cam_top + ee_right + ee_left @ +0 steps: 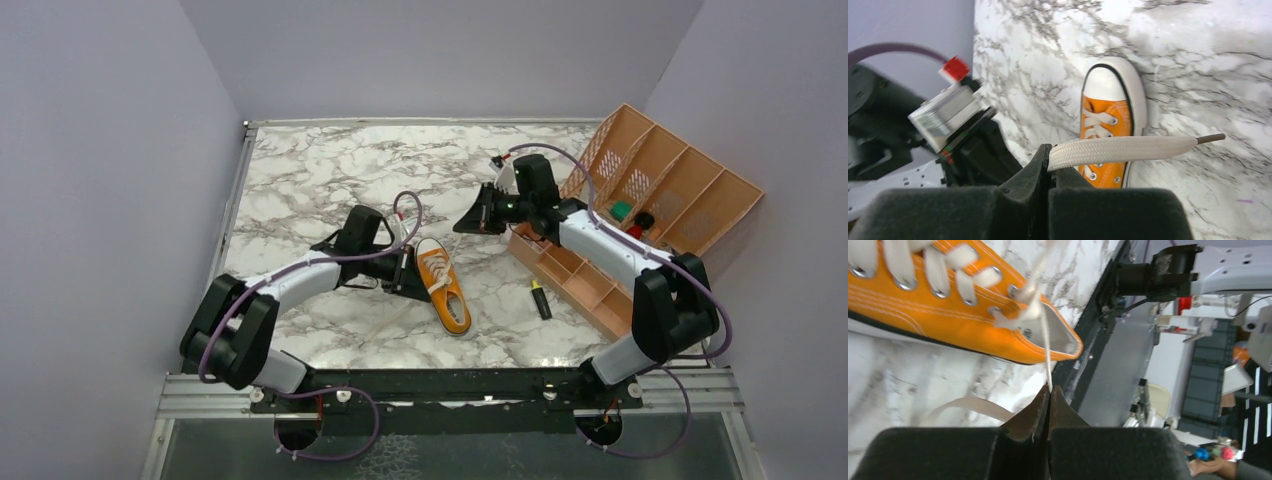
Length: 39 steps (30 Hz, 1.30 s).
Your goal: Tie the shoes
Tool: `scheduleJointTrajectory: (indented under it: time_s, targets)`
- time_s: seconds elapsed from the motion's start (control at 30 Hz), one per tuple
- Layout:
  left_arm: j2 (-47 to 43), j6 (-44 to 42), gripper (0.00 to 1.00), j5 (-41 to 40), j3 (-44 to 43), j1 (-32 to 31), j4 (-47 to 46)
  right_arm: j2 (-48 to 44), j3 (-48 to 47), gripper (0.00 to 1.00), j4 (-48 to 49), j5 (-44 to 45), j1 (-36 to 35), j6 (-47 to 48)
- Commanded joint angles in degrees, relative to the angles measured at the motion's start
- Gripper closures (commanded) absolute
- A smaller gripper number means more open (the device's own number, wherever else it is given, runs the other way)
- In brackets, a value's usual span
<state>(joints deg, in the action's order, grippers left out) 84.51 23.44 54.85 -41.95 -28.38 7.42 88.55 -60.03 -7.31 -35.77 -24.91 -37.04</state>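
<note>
- Resting near the middle of the marble table (320, 170), the orange sneaker (447, 292) is showing loose laces.
- The left gripper (1049, 392), just left of it, is pinching one lace (1046, 350). The right gripper (1050, 160), farther right, is clamping the other lace end (1128, 147), probably to draw them apart.
- Only the wrist views are showing both grips clearly.

The top camera sits above and behind the arm bases, looking down over the whole table (300, 190) from afar, the shoe (443, 285) small at centre; the left wrist camera rides low and close, looking along the left gripper (1049, 390), clamped on lace (1046, 357), past the shoe's heel toward the near rail; the right wrist camera looks down from higher past the right gripper (1050, 159), also pinching lace, onto the toe; all three share the shoe.
</note>
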Motion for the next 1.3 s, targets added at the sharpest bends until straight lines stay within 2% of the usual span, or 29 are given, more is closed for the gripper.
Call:
scheduleJointTrajectory:
  time_s: [0.0, 0.17, 0.4, 0.7, 0.93, 1.07, 1.27]
  targets:
    - [-9.1, 11.2, 1.0, 2.5, 3.9, -0.6, -0.8, 1.4, -2.8, 0.99, -8.9, 9.1, 0.6, 0.8]
    - [-13.5, 15.3, 1.0, 5.1, 6.6, -0.7, 0.5, 3.3, -3.9, 1.0, -11.3, 10.7, 0.7, 0.6]
    - [-10.4, 17.2, 1.0, -1.2, 7.9, -0.7, 5.4, 3.7, -7.1, 0.99, -17.1, 22.5, 1.6, -0.7]
    - [-5.2, 13.6, 1.0, -5.1, 6.2, -0.7, 10.5, 1.4, -8.8, 1.0, -26.0, 28.0, 2.2, 5.1]
    - [-3.4, 8.6, 1.0, -10.0, 1.2, 0.1, 16.2, -2.3, -8.5, 0.99, -31.5, 32.4, 2.2, 12.9]
    - [-1.5, 4.6, 1.0, -14.5, -1.2, 2.3, 22.6, -3.3, -6.7, 0.99, -33.1, 38.2, 3.2, 13.2]
    - [0.9, 2.8, 1.0, -17.8, -1.0, 8.3, 26.6, -5.1, -3.7, 0.99, -35.1, 40.2, 7.1, 11.8]
